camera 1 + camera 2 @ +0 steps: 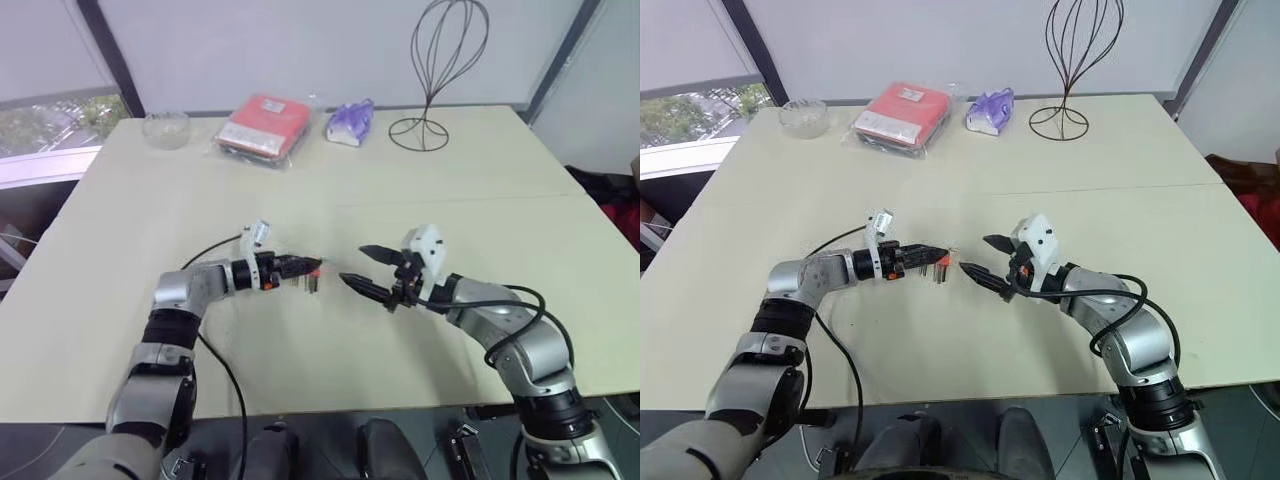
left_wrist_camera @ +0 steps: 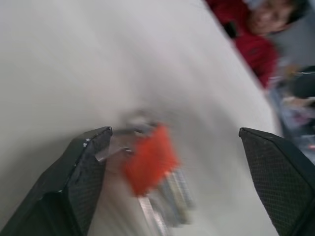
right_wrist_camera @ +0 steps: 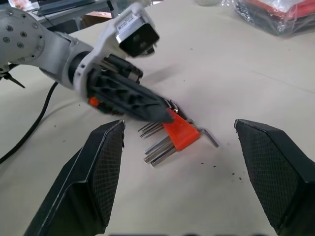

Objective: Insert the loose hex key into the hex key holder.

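Observation:
The hex key holder (image 3: pixel 181 132), a small orange block with short grey keys (image 3: pixel 157 147) sticking out, lies on the table (image 1: pixel 330 350) between both grippers. A thin grey rod with a bent end (image 3: pixel 211 136) rests at the holder's end and looks like the loose hex key. I cannot tell whether it sits in a slot. My left gripper (image 1: pixel 300 267) is low over the holder and open, with its fingers (image 2: pixel 86 162) wide on either side. My right gripper (image 1: pixel 357 267) faces it from the other side, open and empty.
At the table's far side stand a glass bowl (image 1: pixel 166 128), a flat red packet (image 1: pixel 262 125), a purple packet (image 1: pixel 350 122) and a black wire stand (image 1: pixel 435 75). A black cable (image 1: pixel 225 360) hangs along my left arm.

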Available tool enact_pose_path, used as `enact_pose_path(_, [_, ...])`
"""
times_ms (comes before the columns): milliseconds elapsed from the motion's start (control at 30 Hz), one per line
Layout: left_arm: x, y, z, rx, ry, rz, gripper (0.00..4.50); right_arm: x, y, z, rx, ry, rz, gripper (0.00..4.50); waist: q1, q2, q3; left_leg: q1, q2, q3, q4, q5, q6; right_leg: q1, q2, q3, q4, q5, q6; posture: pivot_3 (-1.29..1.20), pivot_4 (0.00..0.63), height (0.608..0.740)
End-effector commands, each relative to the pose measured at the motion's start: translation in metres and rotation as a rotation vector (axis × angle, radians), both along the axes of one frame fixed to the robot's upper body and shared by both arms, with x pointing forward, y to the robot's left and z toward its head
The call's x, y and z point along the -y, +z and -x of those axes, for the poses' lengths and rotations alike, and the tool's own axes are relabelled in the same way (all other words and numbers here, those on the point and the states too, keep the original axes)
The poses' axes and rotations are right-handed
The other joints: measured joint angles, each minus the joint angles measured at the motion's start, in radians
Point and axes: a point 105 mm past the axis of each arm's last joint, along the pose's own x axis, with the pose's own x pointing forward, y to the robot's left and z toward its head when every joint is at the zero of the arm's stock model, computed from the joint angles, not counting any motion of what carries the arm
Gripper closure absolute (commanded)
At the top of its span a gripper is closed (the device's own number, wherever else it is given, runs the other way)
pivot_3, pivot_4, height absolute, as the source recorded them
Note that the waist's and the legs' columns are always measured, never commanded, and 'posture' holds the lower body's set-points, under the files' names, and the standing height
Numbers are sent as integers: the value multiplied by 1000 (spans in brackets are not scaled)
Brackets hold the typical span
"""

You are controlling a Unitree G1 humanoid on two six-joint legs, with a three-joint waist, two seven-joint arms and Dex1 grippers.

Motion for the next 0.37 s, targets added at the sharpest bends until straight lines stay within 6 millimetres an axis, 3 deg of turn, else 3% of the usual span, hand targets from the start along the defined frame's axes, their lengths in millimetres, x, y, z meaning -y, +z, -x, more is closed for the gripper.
enact_pose_path(33, [-52, -9, -2, 64, 171, -256, 39, 6, 5, 6, 26, 6, 26, 800, -11, 0, 0, 0, 0, 0, -2, 0, -1, -1, 0, 0, 0, 0, 0, 0, 150, 740])
enact_pose_path(167, [-69, 11, 9, 260, 186, -413, 39, 10, 2, 9, 7, 13, 33, 800, -20, 0, 0, 0, 0, 0, -7, 1, -3, -5, 0, 1, 0, 0, 0, 0, 150, 740])
enact_pose_path(367, [-69, 50, 26, 436, 279, -295, 39, 22, 6, -8, 80, -91, 29, 800, 7, -1, 1, -3, -1, 0, -5, 1, -2, -6, -1, 1, -2, 0, 0, 0, 150, 740])
